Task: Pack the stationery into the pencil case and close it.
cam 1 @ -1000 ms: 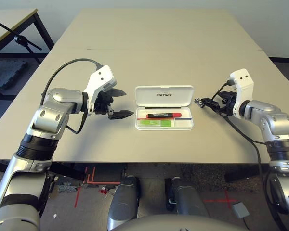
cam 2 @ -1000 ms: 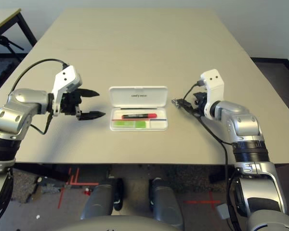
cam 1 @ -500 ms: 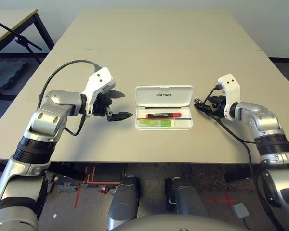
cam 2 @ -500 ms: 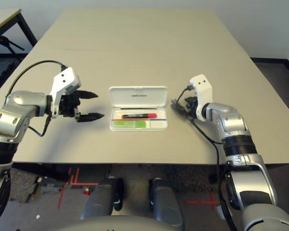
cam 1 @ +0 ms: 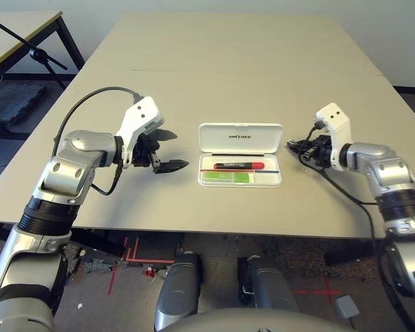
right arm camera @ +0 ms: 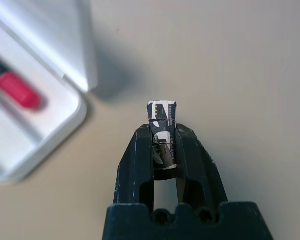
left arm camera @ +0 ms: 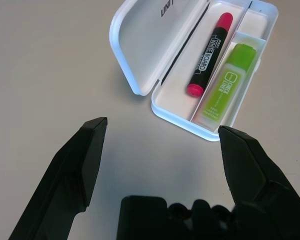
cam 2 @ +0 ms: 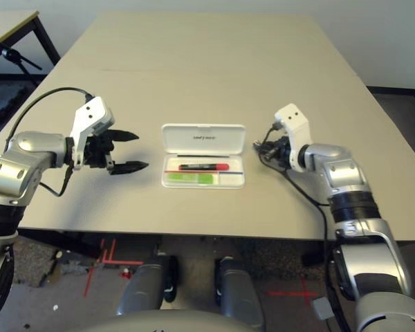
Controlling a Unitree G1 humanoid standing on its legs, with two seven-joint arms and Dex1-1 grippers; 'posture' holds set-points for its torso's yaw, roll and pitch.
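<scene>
The tiny black-and-white printed piece (right arm camera: pixel 162 134) sits between the fingers of the right gripper (right arm camera: pixel 161 131), which are pressed together on it; its end sticks out past the fingertips. Just beyond this gripper, to its left, the pencil case (cam 1: pixel 277 181) lies open on the table (cam 1: pixel 235 62), with the red marker (cam 1: pixel 238 166) and the light-green highlighter (cam 1: pixel 226 178) inside. On the far side of the case, the left gripper (cam 1: pixel 168 151) hovers near it, fingers spread wide and holding nothing.

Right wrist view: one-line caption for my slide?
Right gripper shut on the small black-and-white piece beside the open pencil case.
</scene>
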